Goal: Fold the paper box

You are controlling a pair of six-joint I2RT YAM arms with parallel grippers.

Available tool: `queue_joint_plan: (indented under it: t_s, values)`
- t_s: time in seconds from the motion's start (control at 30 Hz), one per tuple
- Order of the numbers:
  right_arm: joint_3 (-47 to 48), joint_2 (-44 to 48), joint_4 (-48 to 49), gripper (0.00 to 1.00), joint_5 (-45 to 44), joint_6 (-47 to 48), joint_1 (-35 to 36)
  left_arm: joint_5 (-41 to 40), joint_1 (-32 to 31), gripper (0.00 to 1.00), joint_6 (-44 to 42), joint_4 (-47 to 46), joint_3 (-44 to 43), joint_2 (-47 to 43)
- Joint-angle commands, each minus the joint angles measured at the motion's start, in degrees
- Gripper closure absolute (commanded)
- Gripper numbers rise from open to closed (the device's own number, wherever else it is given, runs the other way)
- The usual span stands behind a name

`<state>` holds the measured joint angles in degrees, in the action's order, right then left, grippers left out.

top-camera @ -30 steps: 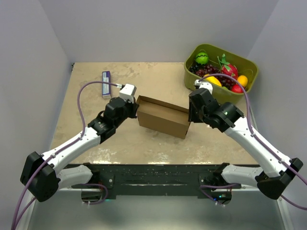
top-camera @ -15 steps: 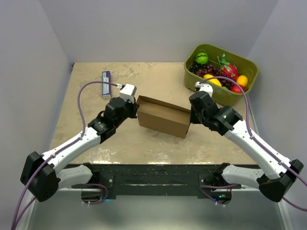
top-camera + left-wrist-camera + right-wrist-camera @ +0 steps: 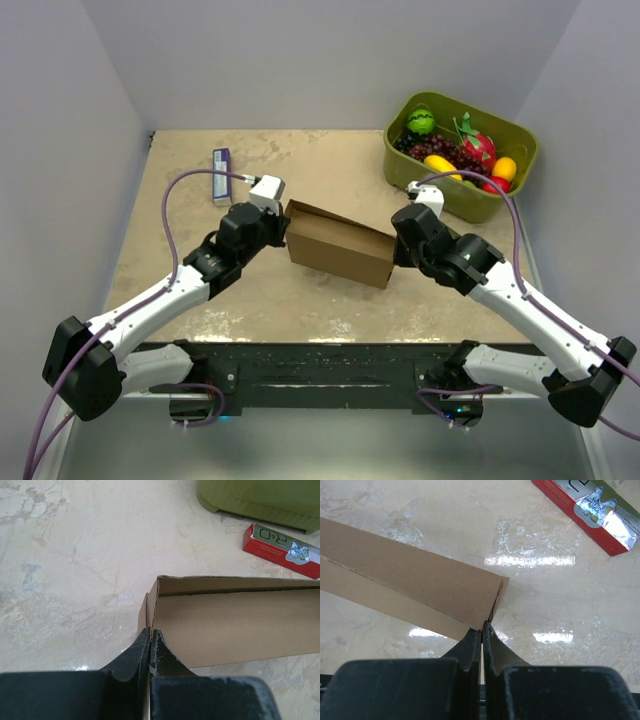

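Jaws of both arms were pressed nearly together, each pinching a thin cardboard edge. The left gripper point(image 3: 150, 642) nipped the end flap at the 9 o'clock end of the paper box point(image 3: 338, 245), and the right gripper point(image 3: 482, 634) held the corner flap at its 3 o'clock end. The box sat near the middle of the table point(image 3: 300, 300), long and shallow, its open side facing up. Whether its underside fully touched the table could not be told.

Gripping both short ends at once likely served to steady the half-formed box and to bring the end flaps upright against the long walls. One arm alone would probably have swung so light a sheet around. The pinch on single layers, rather than across the whole box, suits creasing flaps rather than carrying.

Both arms reached forward from their bases and bent inward at the elbow, so the wrists faced each other across the box, the fingers slanting down toward the table.

Other things lay apart from the work: the fruit bin point(image 3: 508, 180) at about 1 o'clock from the box, a red carton point(image 3: 282, 547) just beside the bin, and a purple packet point(image 3: 222, 175) at about 10 o'clock.
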<state>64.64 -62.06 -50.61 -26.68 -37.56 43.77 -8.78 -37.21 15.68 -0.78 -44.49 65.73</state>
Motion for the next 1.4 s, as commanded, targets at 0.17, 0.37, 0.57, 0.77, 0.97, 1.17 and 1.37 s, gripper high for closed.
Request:
queue_joint_plan:
  t_s: [0.17,0.37,0.57,0.77,0.97,1.17,1.37]
  values:
    - [-5.31,-1.13,-5.65,1.0,0.57,-3.22,0.79,7.71,-0.93,1.0,-1.18,9.04,1.16,1.59]
    - [-4.97,-0.69,-5.64,1.0,0.31,-3.22,0.71,10.88,-0.85,0.74,-2.41,8.95,-0.68,0.19]
    - [-4.61,-0.34,-5.73,1.0,0.31,-3.13,0.7,10.19,-0.76,0.49,-2.85,8.95,-1.3,-1.75]
    - [-4.7,0.01,-5.55,1.0,0.66,-2.96,0.71,8.95,-0.49,0.43,-3.64,10.44,-4.28,-2.1]
    - [-4.88,0.8,-5.47,1.0,0.84,-2.96,0.62,4.91,0.12,0.48,-4.61,11.76,-6.48,-1.84]
    - [-5.05,1.07,-5.47,1.0,0.93,-2.78,0.7,3.94,0.65,0.48,-4.61,11.33,-7.54,-2.01]
    - [-4.96,0.8,-5.2,1.0,1.1,-2.52,0.71,3.85,0.91,0.5,-4.96,10.45,-9.03,-2.01]
